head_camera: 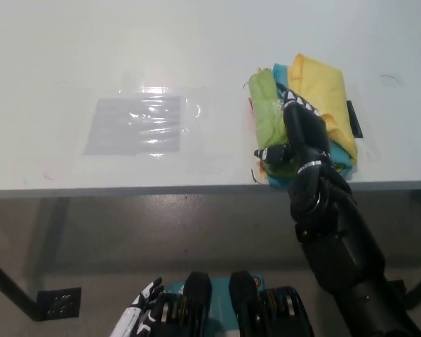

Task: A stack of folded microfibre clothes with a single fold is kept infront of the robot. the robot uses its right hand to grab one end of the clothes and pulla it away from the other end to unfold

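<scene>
Nearest the camera, the white left hand (142, 309) rests low at the bottom left, below the edge of the surface and partly cut off by the frame; whether its fingers are spread or curled cannot be told from what shows.

The black right hand (292, 140) reaches up from the lower right and lies over the near part of the stack of folded microfibre cloths (305, 116), which sits at the near right of the pale white surface (217, 56), close to its front edge. The hand's fingers press down on the green cloth (266, 105), and one fingertip pokes out to the left by the cloth's near corner. The hand is open, so the fingers have not pinched a layer.

To the right of the green cloth lie a teal cloth (281, 72) and a yellow cloth (326, 88), bunched and overlapping rather than squared up. These cloths look light, soft and limp, so a pulled end should trail the rest after it, and neighbouring layers may drag along. The best hold is probably a free near edge of the top layer, taken alone.

The fold line and free edges are hard to pick out among the rumpled layers. A small dark object (355, 119) peeks out at the stack's right side; what it is cannot be made out. To the left, well apart, lies a flat clear plastic bag (137, 125) catching glare.
</scene>
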Motion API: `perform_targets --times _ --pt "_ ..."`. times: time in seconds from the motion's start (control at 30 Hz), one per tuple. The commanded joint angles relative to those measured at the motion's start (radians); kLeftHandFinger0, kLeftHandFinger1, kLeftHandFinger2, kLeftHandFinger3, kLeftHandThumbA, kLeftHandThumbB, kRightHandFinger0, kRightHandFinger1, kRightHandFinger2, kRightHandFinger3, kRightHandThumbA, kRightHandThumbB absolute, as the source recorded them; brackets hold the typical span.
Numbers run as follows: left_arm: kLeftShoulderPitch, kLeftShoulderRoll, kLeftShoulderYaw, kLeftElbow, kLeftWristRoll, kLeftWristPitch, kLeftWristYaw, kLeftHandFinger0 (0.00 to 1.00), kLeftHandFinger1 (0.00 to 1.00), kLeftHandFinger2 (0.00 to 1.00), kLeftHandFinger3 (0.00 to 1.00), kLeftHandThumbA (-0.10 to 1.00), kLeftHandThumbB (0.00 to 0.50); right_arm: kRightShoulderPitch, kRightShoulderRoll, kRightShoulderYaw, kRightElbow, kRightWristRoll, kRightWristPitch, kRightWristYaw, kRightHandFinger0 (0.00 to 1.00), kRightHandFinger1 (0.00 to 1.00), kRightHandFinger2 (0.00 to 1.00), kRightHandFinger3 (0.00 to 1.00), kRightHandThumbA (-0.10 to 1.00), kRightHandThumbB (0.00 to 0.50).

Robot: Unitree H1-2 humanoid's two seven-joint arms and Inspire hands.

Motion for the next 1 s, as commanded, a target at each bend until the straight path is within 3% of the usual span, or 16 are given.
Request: perform_targets --times 0.0,0.1,0.13,0.17,0.2,0.23,0.27,0.33,0.4,0.47,0.5,0.57,0.63,0.83,0.93,0.97 --pt "-0.017 0.018 -0.004 -0.04 0.02 -0.036 0.003 1.0 1.0 1.0 1.0 1.0 0.5 -0.066 0.003 -0.038 0.036 -0.067 0.049 -0.003 1.0 1.0 1.0 1.0 1.0 0.487" --pt "-0.024 0.019 -0.003 -0.037 0.013 -0.034 -0.001 1.0 1.0 1.0 1.0 1.0 0.5 -0.084 0.038 -0.135 0.113 -0.227 0.049 0.041 1.0 1.0 1.0 1.0 1.0 0.5" --pt "-0.023 0.02 -0.003 -0.037 0.016 -0.036 0.001 1.0 1.0 1.0 1.0 1.0 0.5 -0.087 0.043 -0.149 0.125 -0.268 0.049 0.052 1.0 1.0 1.0 1.0 0.94 0.465" --pt "-0.022 0.02 -0.004 -0.041 0.019 -0.034 0.002 1.0 1.0 1.0 1.0 1.0 0.5 -0.089 0.045 -0.163 0.143 -0.299 0.049 0.034 0.47 0.63 0.88 1.0 0.65 0.341" --pt "-0.022 0.02 -0.004 -0.042 0.018 -0.033 0.001 1.0 1.0 1.0 1.0 1.0 0.5 -0.089 0.047 -0.17 0.147 -0.301 0.049 0.025 0.38 0.53 0.8 1.0 0.65 0.355" --pt "-0.021 0.02 -0.004 -0.044 0.018 -0.034 0.001 1.0 1.0 1.0 1.0 1.0 0.5 -0.079 0.039 -0.148 0.137 -0.274 0.049 -0.024 0.07 0.17 0.41 1.0 0.35 0.27" --pt "-0.021 0.019 -0.004 -0.047 0.02 -0.029 0.002 1.0 1.0 1.0 1.0 1.0 0.5 -0.053 0.029 -0.108 0.103 -0.179 0.049 -0.146 0.0 0.01 0.13 0.8 -0.07 0.265" --pt "-0.036 0.02 0.0 -0.038 0.012 -0.029 -0.002 1.0 1.0 1.0 1.0 1.0 0.5 -0.056 0.027 -0.097 0.095 -0.119 0.029 -0.229 0.0 0.0 0.03 0.49 -0.1 0.22" --pt "-0.041 0.02 0.0 -0.034 0.012 -0.032 -0.001 1.0 1.0 1.0 1.0 1.0 0.5 -0.06 0.032 -0.105 0.098 -0.097 0.004 -0.272 0.0 0.0 0.15 0.37 -0.1 0.2" --pt "-0.042 0.019 -0.001 -0.029 0.014 -0.036 0.001 1.0 1.0 1.0 1.0 1.0 0.5 -0.056 0.039 -0.112 0.068 -0.077 -0.022 -0.299 0.0 0.07 0.4 0.23 -0.1 0.188" --pt "-0.045 0.021 0.0 -0.026 0.014 -0.035 0.0 1.0 1.0 1.0 1.0 1.0 0.5 -0.06 0.041 -0.113 0.065 -0.069 -0.027 -0.306 0.0 0.16 0.58 0.27 -0.1 0.185" --pt "-0.046 0.02 -0.001 -0.026 0.017 -0.032 0.002 1.0 1.0 1.0 1.0 1.0 0.5 -0.061 0.043 -0.116 0.054 -0.047 -0.04 -0.316 0.0 0.27 0.72 0.39 -0.1 0.199" --pt "-0.047 0.021 -0.002 -0.028 0.022 -0.03 0.002 1.0 1.0 1.0 1.0 1.0 0.5 -0.061 0.04 -0.114 0.053 -0.031 -0.048 -0.323 0.0 0.31 0.74 0.49 -0.1 0.197" --pt "-0.053 0.024 -0.006 -0.033 0.029 -0.023 -0.004 1.0 1.0 1.0 1.0 1.0 0.5 -0.052 0.024 -0.107 0.064 0.017 -0.088 -0.351 0.0 0.3 0.7 0.41 -0.1 0.205" --pt "-0.055 0.024 -0.006 -0.033 0.03 -0.022 -0.005 1.0 1.0 1.0 1.0 1.0 0.5 -0.049 0.014 -0.102 0.073 0.033 -0.106 -0.368 0.0 0.24 0.59 0.4 -0.04 0.204" --pt "-0.055 0.025 -0.006 -0.034 0.031 -0.02 -0.006 1.0 1.0 1.0 1.0 1.0 0.5 -0.049 0.012 -0.108 0.077 0.048 -0.123 -0.38 0.0 0.19 0.52 0.32 0.02 0.206"
